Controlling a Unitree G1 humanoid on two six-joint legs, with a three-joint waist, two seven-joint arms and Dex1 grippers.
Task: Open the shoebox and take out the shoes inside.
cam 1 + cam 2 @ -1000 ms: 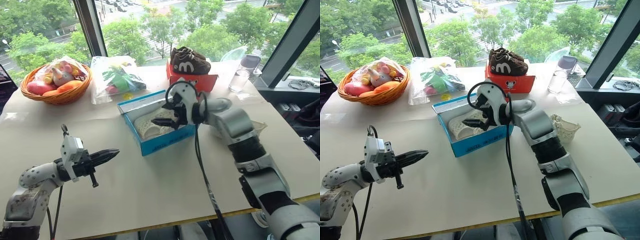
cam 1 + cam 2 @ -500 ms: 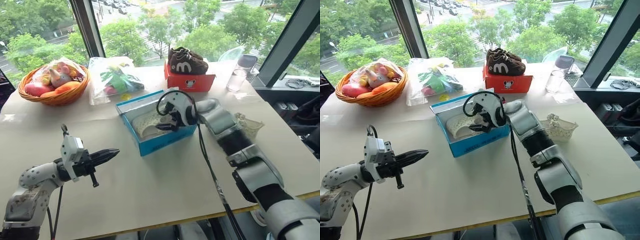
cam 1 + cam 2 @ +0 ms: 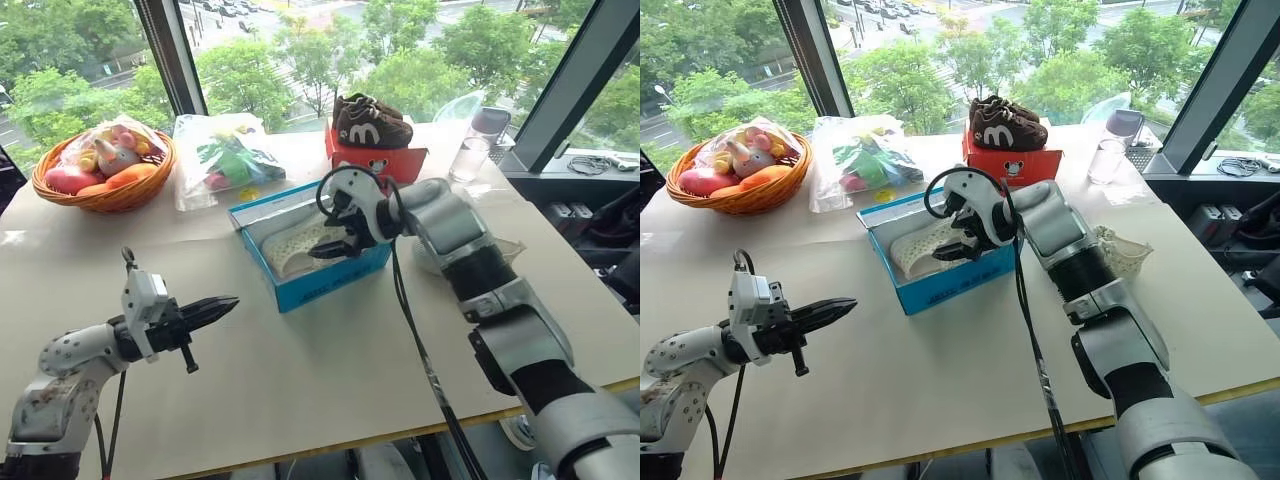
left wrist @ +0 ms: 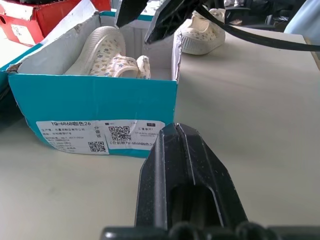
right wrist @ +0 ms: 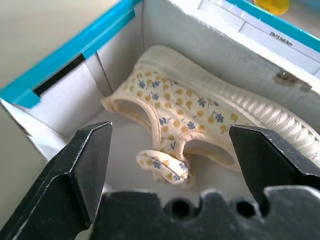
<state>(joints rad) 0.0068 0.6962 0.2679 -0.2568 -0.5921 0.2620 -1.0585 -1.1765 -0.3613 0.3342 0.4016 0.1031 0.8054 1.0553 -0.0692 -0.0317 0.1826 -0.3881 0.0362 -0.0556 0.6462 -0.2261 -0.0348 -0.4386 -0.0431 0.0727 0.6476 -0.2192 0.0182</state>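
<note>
My right claw (image 3: pixel 335 235) hangs wide open over the open shoebox (image 3: pixel 312 245) mid-counter (image 3: pixel 300 370), above 1 shoe (image 5: pixel 200 125), seemingly lowered since earlier. Left claw (image 3: pixel 212 308) closed, bare counter around.

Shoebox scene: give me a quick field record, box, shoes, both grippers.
shoebox: open, lid off, on the table
shoe in box: cream, lying on its side
second shoe: out, on the table beyond the box
right gripper: open, poised over the shoe in the box, not touching
left gripper: shut, empty, away from the box
</note>
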